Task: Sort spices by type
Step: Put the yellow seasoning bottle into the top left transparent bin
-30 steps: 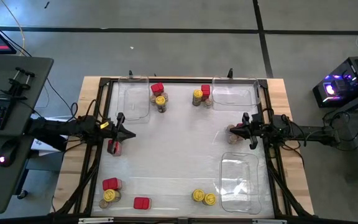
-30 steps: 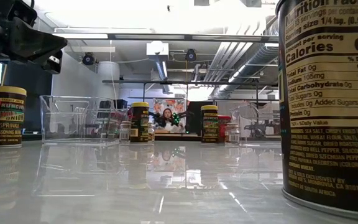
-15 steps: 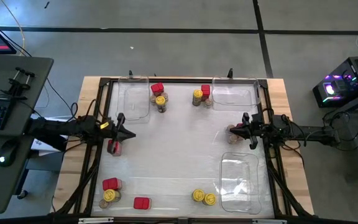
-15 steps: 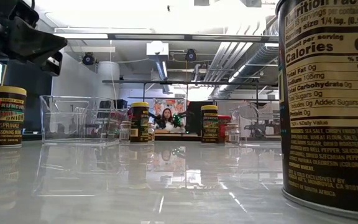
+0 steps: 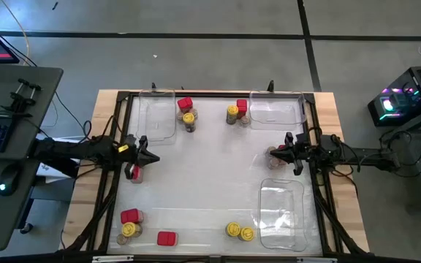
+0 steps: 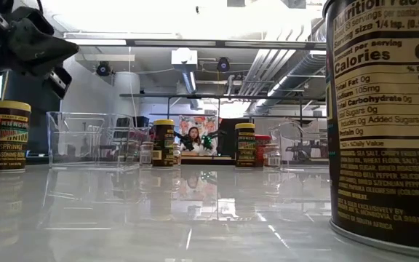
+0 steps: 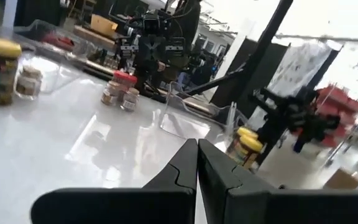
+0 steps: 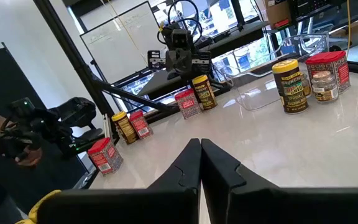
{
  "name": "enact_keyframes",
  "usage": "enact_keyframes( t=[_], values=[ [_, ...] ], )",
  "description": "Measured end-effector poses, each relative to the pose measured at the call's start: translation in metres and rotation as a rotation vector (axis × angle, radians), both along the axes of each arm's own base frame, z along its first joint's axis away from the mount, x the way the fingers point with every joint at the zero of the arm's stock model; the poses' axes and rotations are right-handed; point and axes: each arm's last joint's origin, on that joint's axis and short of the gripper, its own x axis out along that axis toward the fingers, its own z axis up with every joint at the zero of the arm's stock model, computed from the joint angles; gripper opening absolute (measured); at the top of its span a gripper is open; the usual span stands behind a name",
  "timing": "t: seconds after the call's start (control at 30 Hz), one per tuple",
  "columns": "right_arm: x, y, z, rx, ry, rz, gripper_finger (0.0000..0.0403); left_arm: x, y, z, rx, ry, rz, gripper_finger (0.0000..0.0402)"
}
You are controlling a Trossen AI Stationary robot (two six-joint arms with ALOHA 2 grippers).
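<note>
- Nearest the low camera, a tall dark cylindrical spice tin [image 6: 384, 124] stands upright, its nutrition label facing the lens; from above, this near edge holds two yellow-lidded round jars [image 5: 239, 231] touching each other, a lone red square-topped box [image 5: 167, 238] standing well to the left of them, and at the near left corner another red box [image 5: 129, 215] just beside a yellow-lidded jar [image 5: 127, 229]; all the jars show their lids to the overhead camera, so their long axes run vertical.
- A clear plastic rectangular tray [image 5: 281, 212] at the near right holds nothing that can be seen; its long side runs near to far.
- At mid-table the left gripper [image 5: 152, 156] hangs over the left edge with its dark fingers [image 7: 185, 167] pressed together, clamped on nothing; a red-topped spice container [image 5: 133, 172] stands just below and beside it on the white tabletop [image 5: 210, 175].
- Opposite, the right gripper [image 5: 276, 153] hangs over the right edge, fingers [image 8: 191, 163] likewise together and empty; small brown-lidded jars [image 5: 275, 155] sit right at its tip, partly hidden.
- At the far side, a red box [image 5: 185, 104] and a yellow-lidded jar [image 5: 188, 118] stand upright just beside a clear tray [image 5: 156, 117] at the far left; the tray looks empty.
- A second yellow-lidded jar [image 5: 232, 112] and red box [image 5: 242, 106] stand against the clear tray [image 5: 278, 109] at the far right, outside it.
</note>
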Motion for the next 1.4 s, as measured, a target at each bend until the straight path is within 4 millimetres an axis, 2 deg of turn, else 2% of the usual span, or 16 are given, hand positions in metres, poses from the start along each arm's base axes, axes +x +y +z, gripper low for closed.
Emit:
enact_keyframes(
  t=[0.1,0.2,0.27,0.4,0.57,0.67,0.77,0.87,1.03,1.2,1.3,1.4],
  values=[
    [0.0,0.0,0.0,0.0,0.0,-0.001,0.0001,0.001,0.002,0.008,-0.137,-0.06,0.073,0.0002],
    [0.0,0.0,0.0,0.0,-0.001,0.0,0.0001,0.002,0.005,0.034,-0.188,-0.122,0.145,0.0018],
    [0.0,0.0,0.0,0.0,0.0,0.0,0.0001,0.004,0.007,0.054,-0.168,-0.068,0.204,0.0039],
    [0.0,0.0,0.0,0.0,0.0,-0.001,0.0001,0.017,0.012,0.099,-0.028,0.131,0.298,0.0097],
    [0.0,0.0,0.0,0.0,0.0,0.0,0.0001,0.038,0.021,0.15,0.137,0.455,0.319,0.0171],
    [0.0,0.0,0.0,0.0,-0.001,0.0,0.0001,0.052,0.027,0.171,0.146,0.657,0.338,0.0209],
    [0.0,0.0,0.0,0.0,0.0,0.0,0.0001,0.064,0.033,0.183,0.067,0.84,0.383,0.0234],
    [0.0,0.0,0.0,0.0,0.0,-0.001,0.0001,0.069,0.035,0.179,-0.11,1.059,0.487,0.0243],
    [0.0,0.0,0.0,0.0,-0.001,0.0,0.0001,0.059,0.032,0.16,-0.336,1.442,0.749,0.0239],
    [0.0,0.0,0.0,0.0,0.0,0.0,0.0001,0.067,0.022,0.135,-0.506,1.457,0.733,0.0237],
    [0.0,0.0,0.0,0.0,0.003,-0.001,0.0001,0.063,0.018,0.117,-0.508,1.587,0.818,0.0237],
    [0.0,0.0,0.0,0.0,0.006,0.0,0.0001,0.06,0.017,0.104,-0.482,1.636,0.882,0.0237]
  ],
)
